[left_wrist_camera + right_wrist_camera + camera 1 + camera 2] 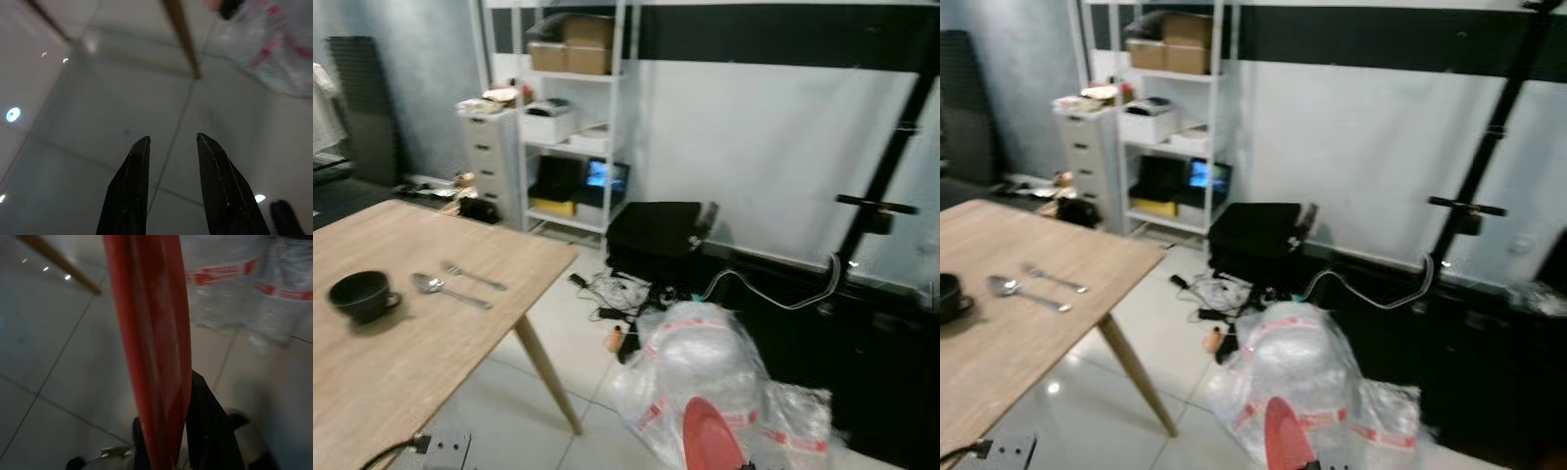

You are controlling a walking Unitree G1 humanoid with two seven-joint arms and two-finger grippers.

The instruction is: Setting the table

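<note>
On the wooden table, in the left eye view, a dark cup sits near a spoon and fork; what it holds cannot be told. The left wrist view has the left gripper above floor tiles, fingers apart, empty. The right wrist view has the right gripper clamped on a red plate, held edge-on above the floor.

Cup, spoon, seemingly a fork lie on table.

The table has a matt, pale wood top. The spoon and fork are shiny metal. The floor tiles are glossy. The bag is crinkled clear plastic.
</note>
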